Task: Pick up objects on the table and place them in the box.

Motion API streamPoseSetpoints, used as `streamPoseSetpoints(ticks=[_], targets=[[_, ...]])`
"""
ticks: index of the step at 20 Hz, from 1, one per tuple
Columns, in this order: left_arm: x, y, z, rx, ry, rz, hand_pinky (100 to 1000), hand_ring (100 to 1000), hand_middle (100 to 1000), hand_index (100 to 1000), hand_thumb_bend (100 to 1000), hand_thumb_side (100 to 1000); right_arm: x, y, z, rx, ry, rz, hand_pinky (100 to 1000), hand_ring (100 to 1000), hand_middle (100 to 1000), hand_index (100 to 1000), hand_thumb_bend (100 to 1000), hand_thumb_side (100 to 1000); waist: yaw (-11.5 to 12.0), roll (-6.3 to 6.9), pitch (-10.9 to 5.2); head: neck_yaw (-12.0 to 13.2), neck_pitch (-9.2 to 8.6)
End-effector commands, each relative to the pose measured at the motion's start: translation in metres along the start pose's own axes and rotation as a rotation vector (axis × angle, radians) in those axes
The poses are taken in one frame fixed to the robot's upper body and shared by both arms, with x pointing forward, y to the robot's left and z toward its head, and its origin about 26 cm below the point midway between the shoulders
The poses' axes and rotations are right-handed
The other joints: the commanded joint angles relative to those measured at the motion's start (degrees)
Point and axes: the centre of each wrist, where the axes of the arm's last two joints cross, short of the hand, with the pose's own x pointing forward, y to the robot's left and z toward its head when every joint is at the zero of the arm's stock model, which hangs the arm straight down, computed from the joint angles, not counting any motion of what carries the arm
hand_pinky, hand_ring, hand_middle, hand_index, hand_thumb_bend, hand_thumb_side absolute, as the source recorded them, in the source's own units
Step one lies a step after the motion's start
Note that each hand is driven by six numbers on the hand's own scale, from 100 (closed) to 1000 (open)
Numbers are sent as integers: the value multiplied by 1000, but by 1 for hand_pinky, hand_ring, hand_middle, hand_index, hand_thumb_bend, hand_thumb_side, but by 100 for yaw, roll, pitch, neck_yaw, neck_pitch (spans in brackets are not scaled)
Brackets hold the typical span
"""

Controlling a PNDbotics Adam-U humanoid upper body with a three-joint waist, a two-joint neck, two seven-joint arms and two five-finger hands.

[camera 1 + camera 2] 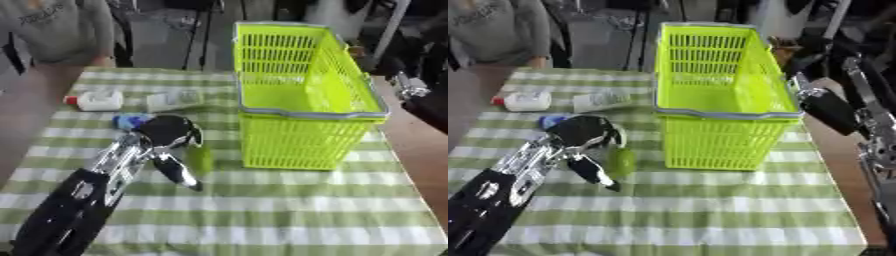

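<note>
The basket (pixel 306 95) stands on the counter (pixel 289 210) toward its far right. Left of it, near the far edge, two bottles (pixel 98 100) (pixel 173 98) lie side by side. Before them sits the left hand (pixel 166 131), with a small upright object (pixel 620 162) just beside it, between hand and basket.

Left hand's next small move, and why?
Probably close the left hand round the green object and lift it. That object stands right beside the hand's fingers, nearer the yellow-green basket, while the white bottle and clear bottle lie farther back on the checked cloth.
</note>
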Motion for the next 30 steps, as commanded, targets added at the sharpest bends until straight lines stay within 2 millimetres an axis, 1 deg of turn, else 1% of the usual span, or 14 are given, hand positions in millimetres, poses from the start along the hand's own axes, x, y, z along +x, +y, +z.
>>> streamPoseSetpoints(ticks=[1,10,13,16,19,20,21,23,24,30], targets=[[-2,8,-4,23,7,-20,761,789,484,740,986,523,4,-6,-3,-6,-20,11,616,573,697,857,255,578,-9,-4,-53,18,-24],[-5,-5,-8,-28,25,-37,757,777,460,735,975,502,4,-5,-2,-6,-18,9,616,573,697,857,255,577,-23,-4,-49,23,-23],[-6,-9,-8,-45,32,-39,744,757,427,722,973,471,4,-5,-2,-6,-18,8,616,573,697,857,254,577,-27,-5,-47,21,-23],[-7,-13,-8,-58,38,-43,741,752,416,720,968,462,4,-6,-2,-7,-17,8,616,573,697,857,254,578,-29,-5,-47,25,-23],[-9,-15,-8,-64,43,-44,718,694,364,668,914,408,4,-5,-2,-7,-17,8,616,573,697,857,252,578,-26,-4,-47,20,-23],[-9,-15,-8,-65,45,-44,718,694,364,668,914,408,3,-5,-2,-7,-17,8,616,573,697,857,252,578,-25,-4,-47,19,-23],[-9,-16,-8,-65,47,-44,706,663,340,639,886,398,3,-5,-2,-7,-17,8,616,573,697,857,252,578,-24,-4,-47,19,-24],[-10,-17,-7,-69,50,-39,697,637,318,603,880,409,3,-5,-2,-7,-16,8,616,573,697,858,251,578,-19,-4,-47,17,-23],[-9,-17,-6,-72,44,-37,695,632,324,598,884,423,3,-6,-2,-7,-16,8,616,573,697,858,251,578,-16,-4,-47,14,-24],[-7,-8,0,-75,11,-41,694,609,322,601,919,454,3,-6,-2,-8,-16,11,616,573,697,857,251,579,-6,2,-48,-3,-17]])
